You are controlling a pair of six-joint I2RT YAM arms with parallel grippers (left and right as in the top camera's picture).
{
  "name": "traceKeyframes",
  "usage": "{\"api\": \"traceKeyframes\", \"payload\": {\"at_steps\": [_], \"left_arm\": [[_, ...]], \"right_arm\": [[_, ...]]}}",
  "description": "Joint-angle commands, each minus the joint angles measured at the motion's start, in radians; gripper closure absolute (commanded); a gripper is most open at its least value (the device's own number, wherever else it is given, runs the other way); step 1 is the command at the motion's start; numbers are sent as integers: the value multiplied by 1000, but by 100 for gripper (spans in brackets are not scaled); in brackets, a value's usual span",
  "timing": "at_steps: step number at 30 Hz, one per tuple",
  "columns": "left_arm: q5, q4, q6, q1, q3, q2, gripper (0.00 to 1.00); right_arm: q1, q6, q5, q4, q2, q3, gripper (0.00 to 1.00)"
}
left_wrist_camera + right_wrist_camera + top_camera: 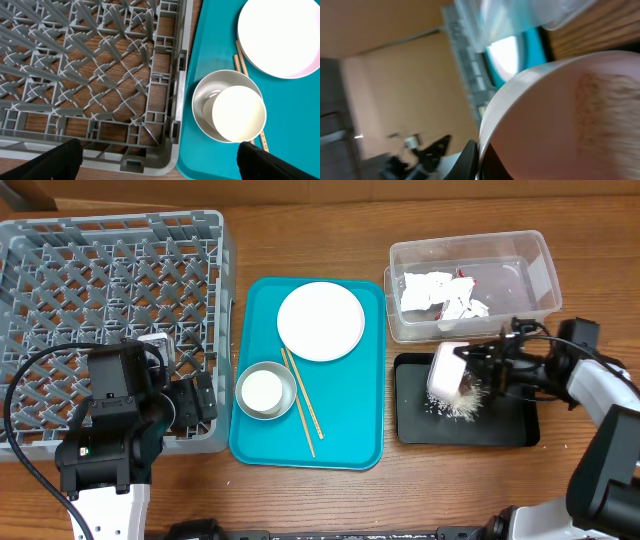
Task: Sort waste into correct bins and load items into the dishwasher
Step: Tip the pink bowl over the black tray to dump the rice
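My right gripper [482,366] is shut on the rim of the pinkish-white bowl [446,370] and holds it tipped on its side over the black tray [512,430]. White rice grains [462,406] lie heaped on the tray under the bowl. In the right wrist view the fingers [479,161] pinch the bowl's rim [545,115], and the picture is blurred. The clear tub [541,258] holds crumpled white paper scraps with red bits [440,292]. My left gripper [192,404] is open and empty at the grey dish rack's [100,280] front right corner. The dark food lump is partly in view beside the bowl.
A teal tray [350,430] between the rack and the bins carries a white plate [320,320], a grey metal bowl [284,372] with a white cup [262,392] in it, and two chopsticks [305,410]. The left wrist view shows the rack corner [165,145], the metal bowl [202,100] and the cup [239,114].
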Motion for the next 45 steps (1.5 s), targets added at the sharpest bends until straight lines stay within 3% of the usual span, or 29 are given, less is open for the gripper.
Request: {"api": "traceKeyframes", "payload": {"at_steps": [1,8,17,22,27,33,40,45], "left_arm": [[13,0,-11,1,22,0,0],[12,2,-15,1,22,0,0],[12,1,-14,1,22,1,0],[12,2,-14,1,22,1,0],[12,2,-14,1,22,1,0],[12,4,-14,1,22,1,0],[12,4,-14,1,22,1,0],[12,8,-14,1,22,2,0]], "right_arm": [[-53,14,-235,3,3,-3,96],[-125,80,-254,-52,3,-3,96],[-161,291,-254,-94,3,-3,96],[-160,272,-254,-68,3,-3,96],[-147,133,-219,-68,-7,0,96],[-20,-53,30,-127,-93,43,96],[191,-64,330,-252,-199,255,96],[478,-67,713,-226,-209,392,96]]}}
